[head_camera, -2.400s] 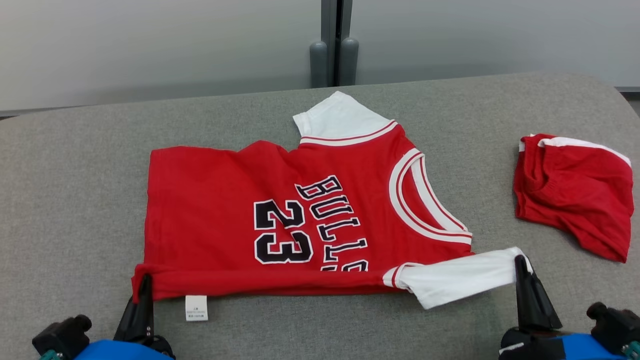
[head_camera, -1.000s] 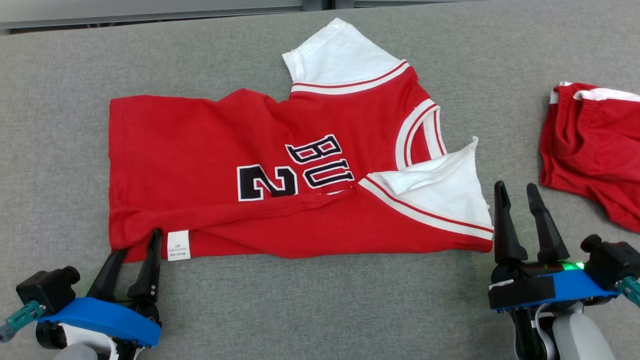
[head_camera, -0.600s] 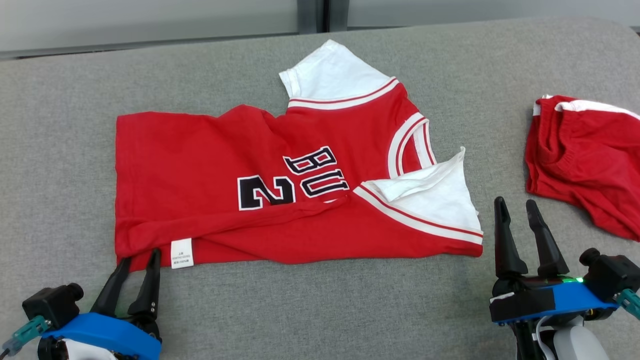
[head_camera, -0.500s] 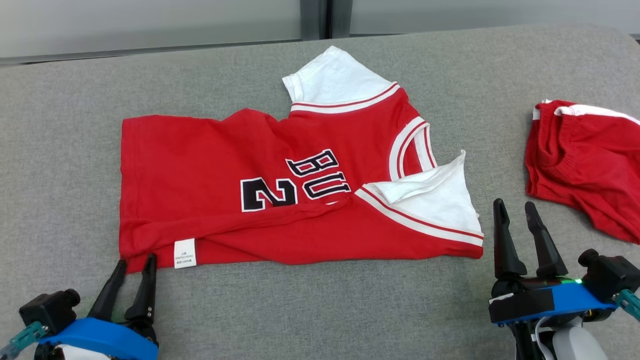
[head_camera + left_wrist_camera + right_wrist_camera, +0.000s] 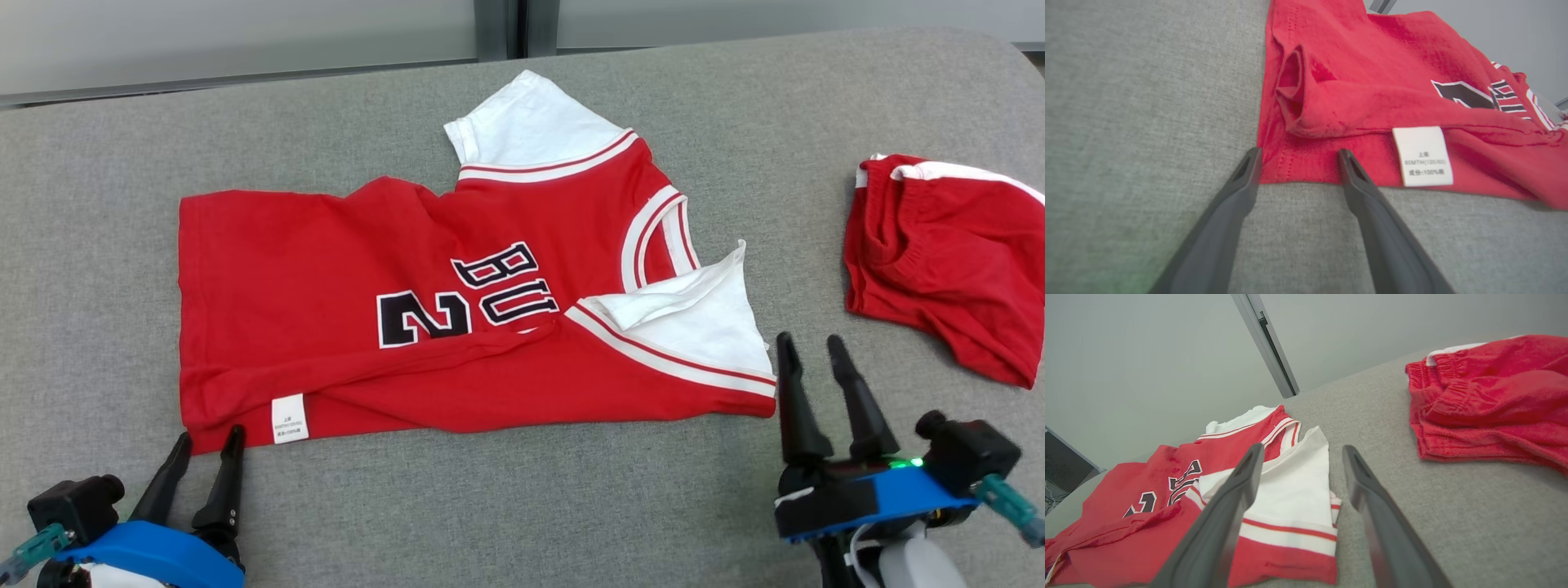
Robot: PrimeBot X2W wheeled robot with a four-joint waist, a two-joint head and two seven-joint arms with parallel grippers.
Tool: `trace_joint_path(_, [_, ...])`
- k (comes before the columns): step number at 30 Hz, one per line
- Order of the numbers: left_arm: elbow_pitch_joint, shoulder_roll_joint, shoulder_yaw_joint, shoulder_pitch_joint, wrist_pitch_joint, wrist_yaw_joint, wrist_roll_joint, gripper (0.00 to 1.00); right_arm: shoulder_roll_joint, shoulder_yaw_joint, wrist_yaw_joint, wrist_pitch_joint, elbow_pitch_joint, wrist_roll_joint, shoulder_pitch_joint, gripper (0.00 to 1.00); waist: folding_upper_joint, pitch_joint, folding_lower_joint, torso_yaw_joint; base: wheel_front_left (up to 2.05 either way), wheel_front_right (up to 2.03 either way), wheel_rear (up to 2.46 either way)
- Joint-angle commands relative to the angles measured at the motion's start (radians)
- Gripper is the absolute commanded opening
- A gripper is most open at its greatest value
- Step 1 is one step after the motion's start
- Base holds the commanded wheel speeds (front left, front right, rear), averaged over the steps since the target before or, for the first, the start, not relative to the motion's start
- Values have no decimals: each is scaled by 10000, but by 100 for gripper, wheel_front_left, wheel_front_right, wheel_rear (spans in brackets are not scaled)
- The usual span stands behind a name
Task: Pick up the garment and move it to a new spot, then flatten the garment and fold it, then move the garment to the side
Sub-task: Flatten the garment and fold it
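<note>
The jersey (image 5: pixel 457 310) is lying partly folded, unfinished; left gripper (image 5: pixel 210 434) and right gripper (image 5: pixel 810 339) are hovering beside it, jaws apart, empty

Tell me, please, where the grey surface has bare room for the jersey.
Widest bare patch: grey surface left of the jersey. Also the near strip between the left gripper and right gripper. Crowded: the gap toward the red shorts, holding the right gripper.
</note>
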Motion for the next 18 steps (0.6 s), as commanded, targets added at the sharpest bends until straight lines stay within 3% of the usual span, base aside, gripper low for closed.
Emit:
trace_joint_path(1, [719,-270,-609,399,416,42,-240,23,-42,120,1,-34,144,-122,151,100,3,-20,2,-15,0,0,0])
trace_joint_path(2, [846,-284,-756,374,424,42,-353,0,-40,256,1,-36,295,-213,231,100,3,-37,2,-14,0,0,0])
trace_joint_path(6, [977,-303,-1300,223,444,28,-662,0,-49,639,1,-36,898,-613,357,100,3,-95,2,11,0,0,0])
trace_joint_path(18, [345,-218,-1156,99,396,16,-680,0,-40,813,1,-10,2869,-326,-231,100,3,-81,2,272,0,0,0])
